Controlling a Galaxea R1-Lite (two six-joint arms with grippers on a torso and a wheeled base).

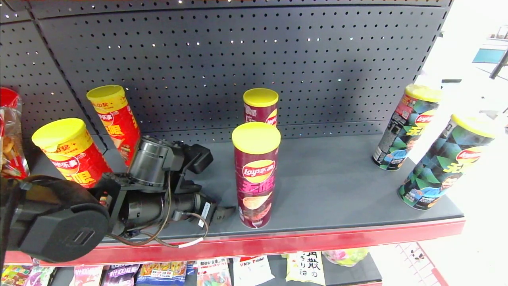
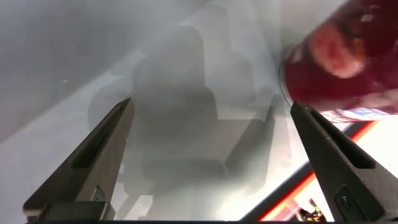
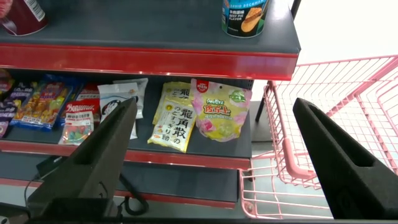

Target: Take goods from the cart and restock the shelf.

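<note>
A purple chip can (image 1: 255, 174) with a yellow lid stands upright near the front edge of the grey shelf (image 1: 337, 186); a second purple can (image 1: 260, 105) stands behind it. My left gripper (image 1: 224, 211) lies low on the shelf just left of the front can's base. In the left wrist view that gripper (image 2: 211, 104) is open with only bare shelf between its fingers, and the purple can (image 2: 348, 62) is off to one side. My right gripper (image 3: 214, 102) is open and holds nothing, hanging in front of the lower shelf beside the pink cart (image 3: 336, 155).
Two red cans (image 1: 69, 153) (image 1: 114, 119) stand at the shelf's left, two dark patterned cans (image 1: 406, 127) (image 1: 446, 163) at its right. Free shelf lies between the purple and patterned cans. Snack bags (image 3: 217, 109) lie on the lower shelf. A perforated back panel (image 1: 238, 59) closes the rear.
</note>
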